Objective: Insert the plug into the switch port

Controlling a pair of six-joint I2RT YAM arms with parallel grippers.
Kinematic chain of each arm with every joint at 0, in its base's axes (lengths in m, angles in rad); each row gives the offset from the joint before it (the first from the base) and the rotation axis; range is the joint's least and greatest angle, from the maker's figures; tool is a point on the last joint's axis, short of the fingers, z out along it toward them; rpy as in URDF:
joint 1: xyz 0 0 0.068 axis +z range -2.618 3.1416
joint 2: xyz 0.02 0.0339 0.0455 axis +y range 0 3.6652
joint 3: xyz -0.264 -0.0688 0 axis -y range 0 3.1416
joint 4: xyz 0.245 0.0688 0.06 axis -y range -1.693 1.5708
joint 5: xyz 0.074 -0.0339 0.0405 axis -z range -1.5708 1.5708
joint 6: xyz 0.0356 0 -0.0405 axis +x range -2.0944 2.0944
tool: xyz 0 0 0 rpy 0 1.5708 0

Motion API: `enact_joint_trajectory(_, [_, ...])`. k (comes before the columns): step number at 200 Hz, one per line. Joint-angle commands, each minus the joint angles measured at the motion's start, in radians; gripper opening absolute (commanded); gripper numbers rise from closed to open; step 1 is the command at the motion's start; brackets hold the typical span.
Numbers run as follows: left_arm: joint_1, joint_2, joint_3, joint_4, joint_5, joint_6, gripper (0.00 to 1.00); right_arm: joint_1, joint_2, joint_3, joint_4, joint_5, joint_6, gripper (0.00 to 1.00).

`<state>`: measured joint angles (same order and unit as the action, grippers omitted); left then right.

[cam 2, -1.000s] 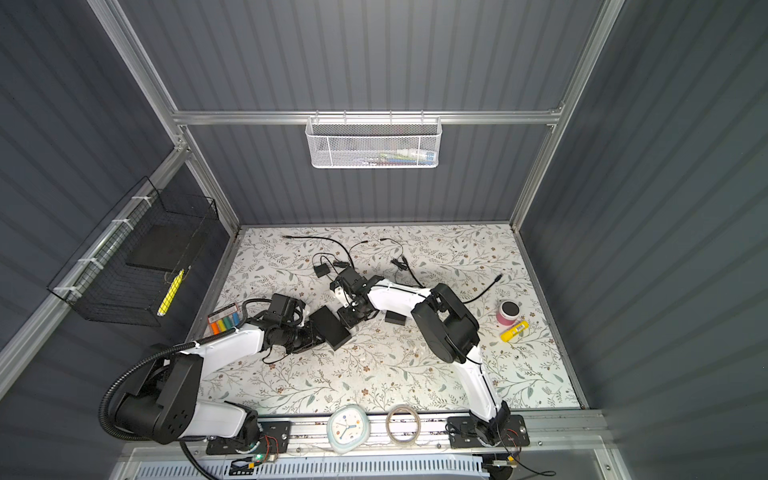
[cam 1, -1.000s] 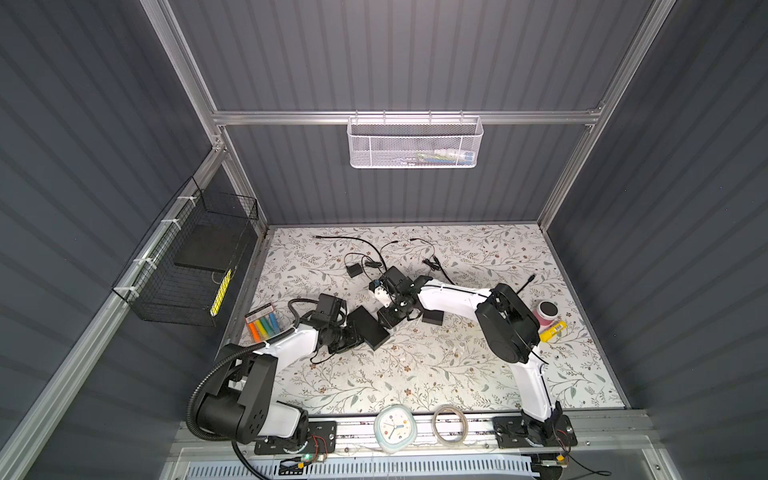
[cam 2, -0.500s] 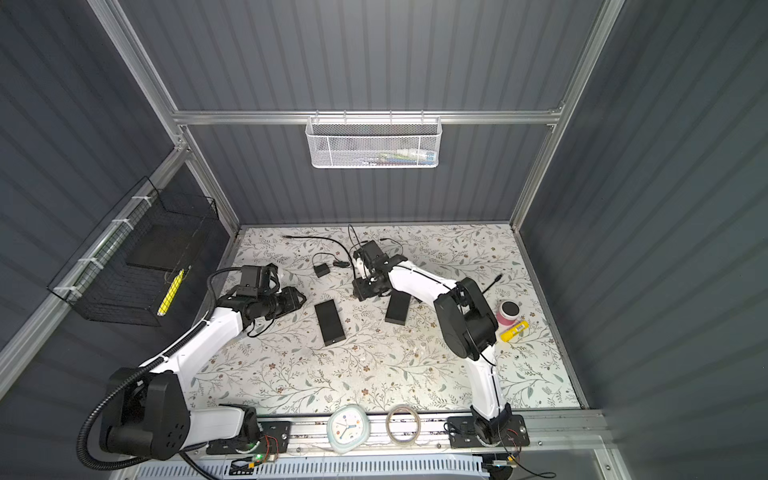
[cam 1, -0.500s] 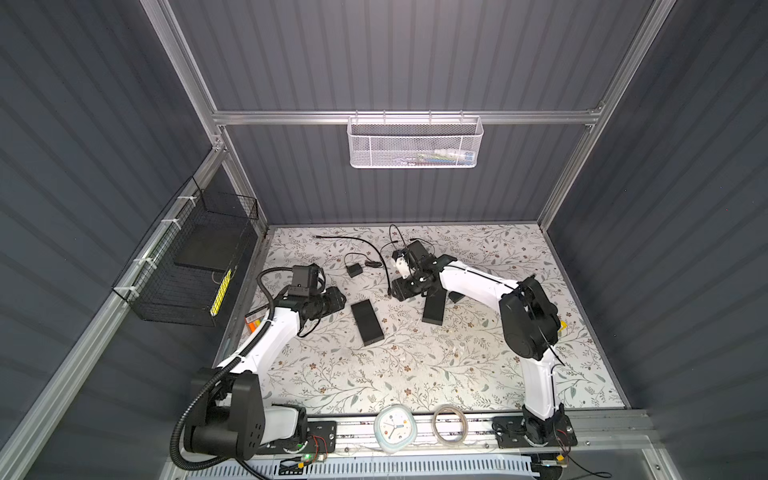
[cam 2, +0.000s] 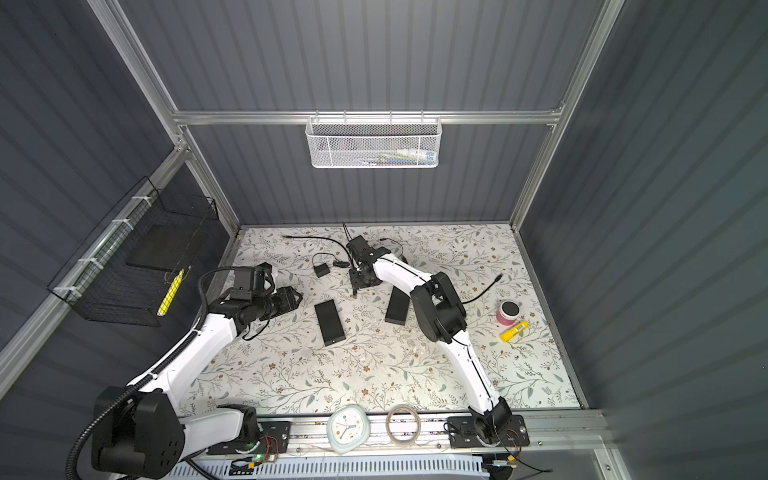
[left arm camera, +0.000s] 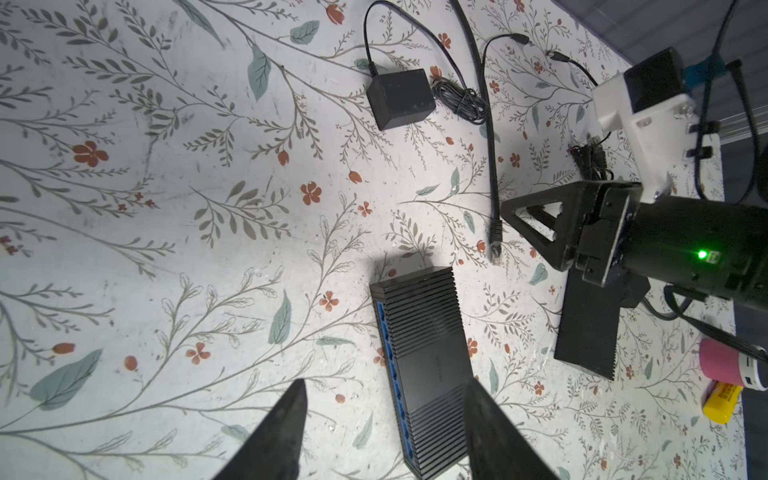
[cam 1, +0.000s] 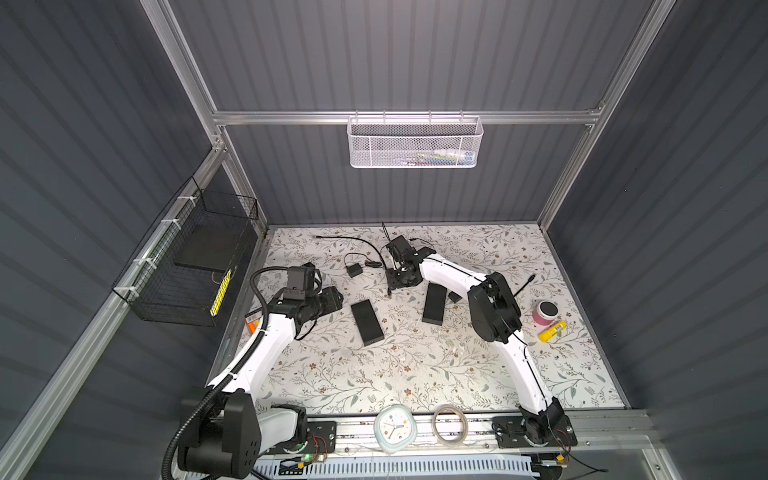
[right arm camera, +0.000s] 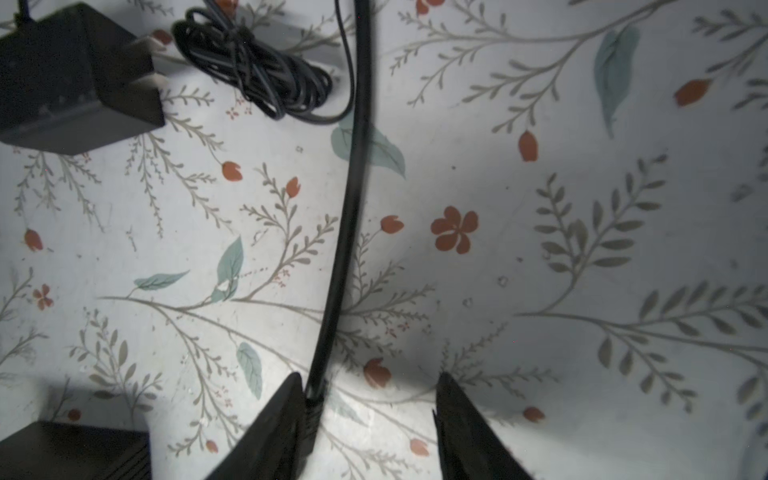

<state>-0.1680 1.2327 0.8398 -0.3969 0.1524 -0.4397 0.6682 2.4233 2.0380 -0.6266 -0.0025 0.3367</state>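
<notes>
Since left tool (left arm camera: 385, 381) and right tool (right arm camera: 369, 374) are both gaping, gripping nothing, we're flagging: unbraced switch (left arm camera: 432, 357) lying still on counter (left arm camera: 166, 216) as plug (left arm camera: 496, 244) is lying apart from switch port (left arm camera: 384, 332).

Switch (left arm camera: 428, 353): flat black ribbed box, lying flat on floral mat (left arm camera: 166, 208). Blue strip with row of ports (left arm camera: 386, 345) along one long side.
Plug (left arm camera: 496, 248): clear tip on black cable (left arm camera: 490, 145), flat on mat near switch's short end, apart from it, not inserted.

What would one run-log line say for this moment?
left claw: open, empty, near switch | right claw: open, beside cable | plug: on table, not inserted
</notes>
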Motion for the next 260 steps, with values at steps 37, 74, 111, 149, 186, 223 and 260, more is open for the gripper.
enact_joint_trajectory(37, [0.024, 0.02, -0.001, 0.016, 0.015, 0.03, 0.62, 0.034, 0.085, 0.121, -0.156, 0.098, 0.014, 0.48])
enact_joint_trajectory(74, [0.035, 0.039, 0.013, 0.02, 0.03, 0.038, 0.63, 0.027, 0.09, 0.113, -0.192, 0.147, 0.01, 0.37])
enact_joint_trajectory(111, [0.036, 0.09, 0.061, 0.019, 0.042, 0.061, 0.62, -0.021, -0.015, -0.042, -0.145, 0.171, 0.036, 0.19])
enact_joint_trajectory(149, [0.032, 0.167, 0.122, 0.017, 0.057, 0.085, 0.6, -0.113, -0.19, -0.281, -0.055, 0.196, 0.068, 0.12])
enact_joint_trajectory(186, [-0.002, 0.208, 0.154, 0.045, 0.063, 0.078, 0.59, -0.147, -0.294, -0.375, -0.025, 0.174, 0.073, 0.32])
enact_joint_trajectory(223, [-0.049, 0.25, 0.206, 0.03, 0.02, 0.108, 0.59, -0.152, -0.416, -0.444, 0.04, 0.109, 0.066, 0.48])
enact_joint_trajectory(260, [-0.069, 0.298, 0.269, 0.018, 0.005, 0.132, 0.6, -0.157, -0.555, -0.506, 0.079, 0.101, 0.016, 0.52])
